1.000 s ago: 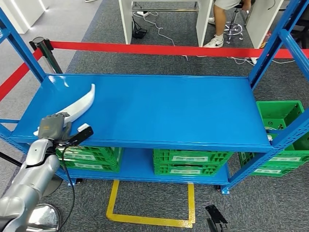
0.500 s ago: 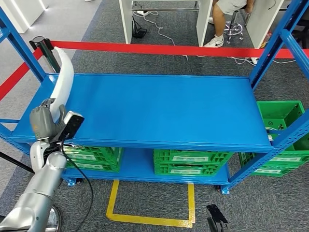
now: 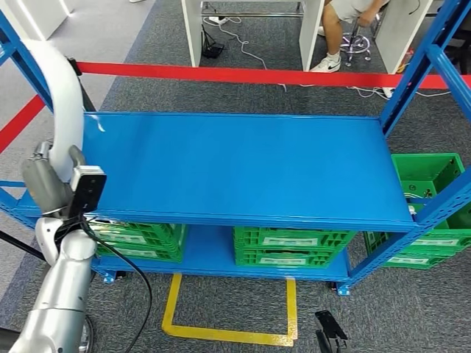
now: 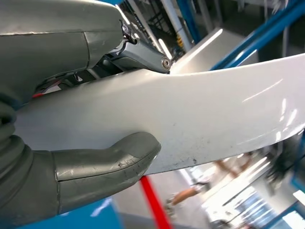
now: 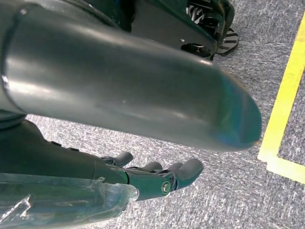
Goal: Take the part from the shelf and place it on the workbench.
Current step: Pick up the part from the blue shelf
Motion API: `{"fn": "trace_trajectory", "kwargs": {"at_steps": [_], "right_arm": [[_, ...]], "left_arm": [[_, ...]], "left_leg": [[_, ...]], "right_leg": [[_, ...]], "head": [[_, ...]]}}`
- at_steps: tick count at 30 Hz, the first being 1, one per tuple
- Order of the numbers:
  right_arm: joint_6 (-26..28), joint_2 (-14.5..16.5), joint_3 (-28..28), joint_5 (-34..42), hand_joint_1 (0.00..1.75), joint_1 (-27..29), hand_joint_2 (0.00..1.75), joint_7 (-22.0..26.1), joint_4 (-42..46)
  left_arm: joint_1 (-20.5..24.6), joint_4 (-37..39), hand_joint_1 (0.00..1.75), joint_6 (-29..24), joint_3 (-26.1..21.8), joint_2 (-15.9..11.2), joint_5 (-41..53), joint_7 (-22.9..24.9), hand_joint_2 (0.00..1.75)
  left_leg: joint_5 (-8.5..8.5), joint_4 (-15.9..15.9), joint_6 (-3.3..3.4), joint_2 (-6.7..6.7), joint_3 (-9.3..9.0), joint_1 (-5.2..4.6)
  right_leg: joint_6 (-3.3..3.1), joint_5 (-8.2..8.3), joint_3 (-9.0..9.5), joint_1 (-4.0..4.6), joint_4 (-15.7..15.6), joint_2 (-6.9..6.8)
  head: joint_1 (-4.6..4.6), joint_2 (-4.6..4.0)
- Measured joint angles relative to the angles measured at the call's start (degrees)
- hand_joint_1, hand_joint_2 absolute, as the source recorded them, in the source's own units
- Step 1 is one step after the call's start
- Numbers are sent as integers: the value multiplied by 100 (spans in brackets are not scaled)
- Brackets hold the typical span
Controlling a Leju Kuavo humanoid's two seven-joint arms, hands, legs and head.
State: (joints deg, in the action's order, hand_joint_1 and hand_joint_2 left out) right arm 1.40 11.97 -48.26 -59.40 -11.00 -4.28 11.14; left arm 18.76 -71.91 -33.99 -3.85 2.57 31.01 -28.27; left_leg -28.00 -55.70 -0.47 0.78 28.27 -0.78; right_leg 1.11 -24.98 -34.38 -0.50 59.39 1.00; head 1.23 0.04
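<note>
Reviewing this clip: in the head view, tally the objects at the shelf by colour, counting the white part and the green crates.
White: 1, the curved part held up by the left robot hand at the blue shelf's left end.
Green: at least 6 crates, 4 on the lower shelf level and at least 2 behind the right end.
Total: at least 7.

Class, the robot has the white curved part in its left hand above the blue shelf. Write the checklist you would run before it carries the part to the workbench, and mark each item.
1. White curved part held by the left hand: ok; the thumb and a finger clamp it in the left wrist view.
2. Part lifted off the blue shelf: ok.
3. Part away from the blue upright: cannot tell; they overlap in the head view.
4. Right hand free: ok, it holds nothing, over carpet.
5. Workbench located: cannot tell.
</note>
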Motion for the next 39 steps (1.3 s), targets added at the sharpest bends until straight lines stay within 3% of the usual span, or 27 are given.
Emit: {"fn": "trace_trajectory", "kwargs": {"at_steps": [9,31,39], "right_arm": [[15,1,0,100,0,18,0,0,5],[2,1,70,229,0,30,0,2,5],[-4,1,84,324,0,29,0,31,8]], "left_arm": [[-450,-1774,175,68,379,162,108,-7,175],[-750,-3213,175,226,809,87,-357,-128,175],[-1349,-3624,175,-42,789,88,-785,-534,175]], "left_leg": [[-1,0,2,0,4,0],[2,0,3,1,4,0],[1,1,3,0,6,0]], "right_leg": [[3,2,1,-1,-9,-1],[6,5,2,-1,-9,-2],[6,4,1,-1,-9,0]], "head": [[-1,0],[0,0],[-1,0]]}}
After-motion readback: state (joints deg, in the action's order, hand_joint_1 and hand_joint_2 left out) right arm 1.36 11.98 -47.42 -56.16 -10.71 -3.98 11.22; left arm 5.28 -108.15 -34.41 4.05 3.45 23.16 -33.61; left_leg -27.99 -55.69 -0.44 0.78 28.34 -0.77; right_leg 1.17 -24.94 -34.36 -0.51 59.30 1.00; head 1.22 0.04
